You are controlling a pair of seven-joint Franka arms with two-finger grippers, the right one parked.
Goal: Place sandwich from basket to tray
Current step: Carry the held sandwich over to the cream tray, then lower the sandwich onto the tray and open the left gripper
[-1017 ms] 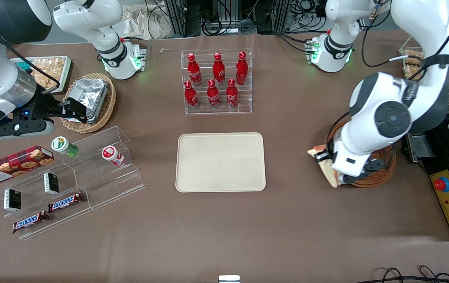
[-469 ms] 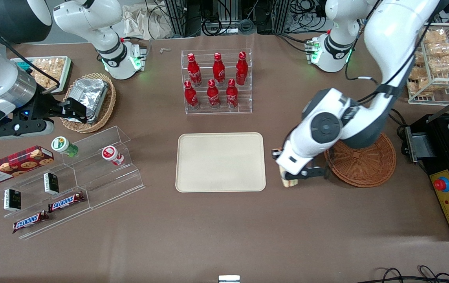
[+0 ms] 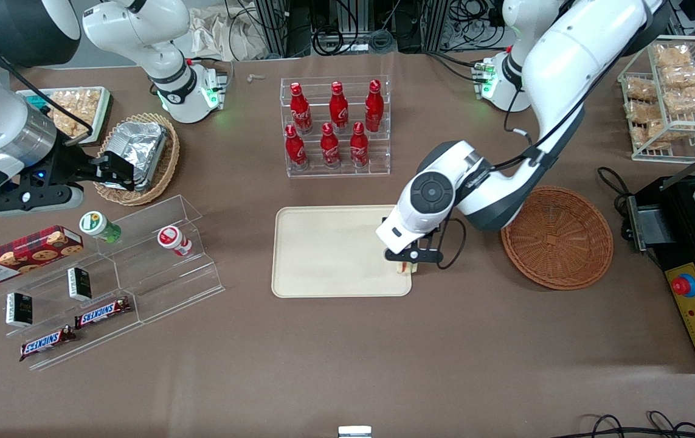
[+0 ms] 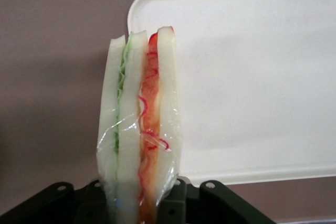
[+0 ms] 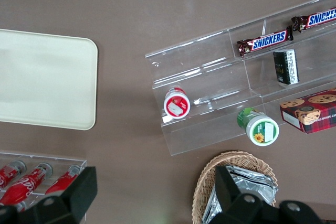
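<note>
One sandwich (image 4: 139,129), a thin wedge of pale bread with green and red filling along its edge, stands on end, pinched at its base between the fingers of the left arm's gripper (image 3: 406,263). The gripper hangs over the tray (image 3: 323,255), at the edge nearest the basket (image 3: 557,237), which now holds nothing. In the front view the arm hides nearly all of the sandwich, so how high it hangs above the tray is hard to judge. It looks light and soft; the bread would likely crush under a hard squeeze, and the clear wrap, loose and wrinkled around it, is probably slippery. The low hold across the two flat faces seems the sensible one, since it presses bread against bread, not on the filling edge. The tray is flat, bare and cream-coloured with a low rim and rounded corners, and offers plenty of room toward its middle. It lies on a brown cloth table (image 3: 347,365). A clear rack of red bottles (image 3: 335,125) stands farther from the front camera than the tray, well apart from the gripper.
</note>
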